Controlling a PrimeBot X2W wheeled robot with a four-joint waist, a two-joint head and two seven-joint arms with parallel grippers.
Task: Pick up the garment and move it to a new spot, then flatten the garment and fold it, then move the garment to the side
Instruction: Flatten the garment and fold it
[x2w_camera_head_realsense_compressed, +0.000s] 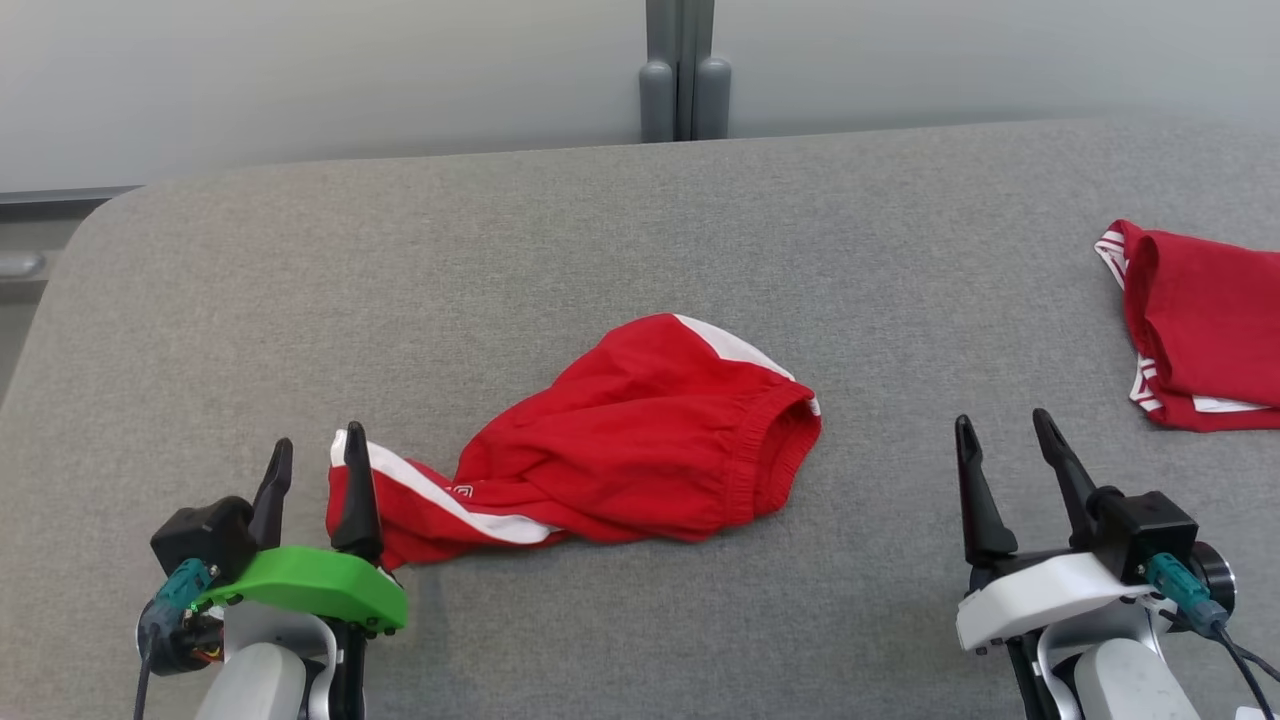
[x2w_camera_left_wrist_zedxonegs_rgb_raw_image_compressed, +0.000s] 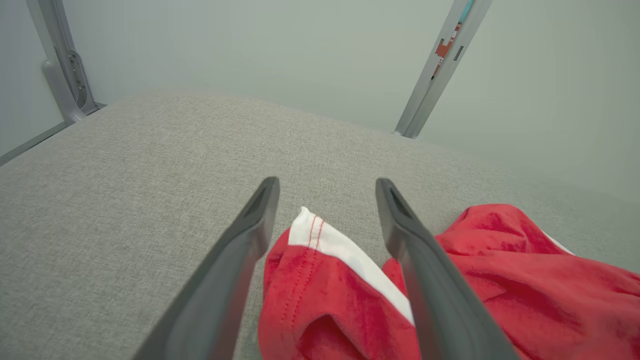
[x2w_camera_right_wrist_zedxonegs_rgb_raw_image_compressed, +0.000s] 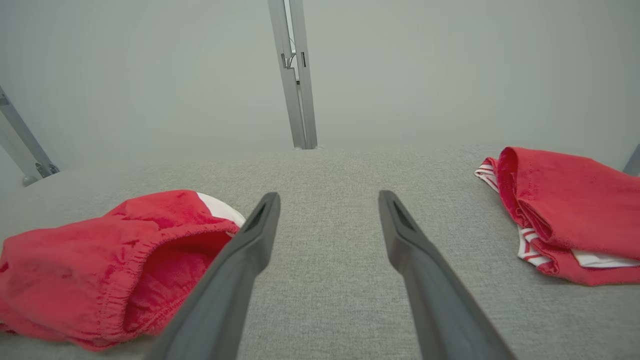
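The garment (x2w_camera_head_realsense_compressed: 620, 440) is a pair of red shorts with white side stripes, lying crumpled on the grey padded table (x2w_camera_head_realsense_compressed: 500, 250), waistband toward the right. My left gripper (x2w_camera_head_realsense_compressed: 318, 455) stands open at its left end; in the left wrist view the white-striped leg hem (x2w_camera_left_wrist_zedxonegs_rgb_raw_image_compressed: 320, 240) lies between the two open fingers, not pinched. The shorts also show in the right wrist view (x2w_camera_right_wrist_zedxonegs_rgb_raw_image_compressed: 100, 260), left of my right gripper (x2w_camera_right_wrist_zedxonegs_rgb_raw_image_compressed: 327, 200). My right gripper (x2w_camera_head_realsense_compressed: 1002, 430) is open and empty, well right of the shorts.
A second red garment with white stripes (x2w_camera_head_realsense_compressed: 1200, 330) lies folded at the table's right edge (x2w_camera_right_wrist_zedxonegs_rgb_raw_image_compressed: 565, 210). A grey wall with a vertical metal post (x2w_camera_head_realsense_compressed: 685, 70) stands behind the table. The table's far left corner is rounded.
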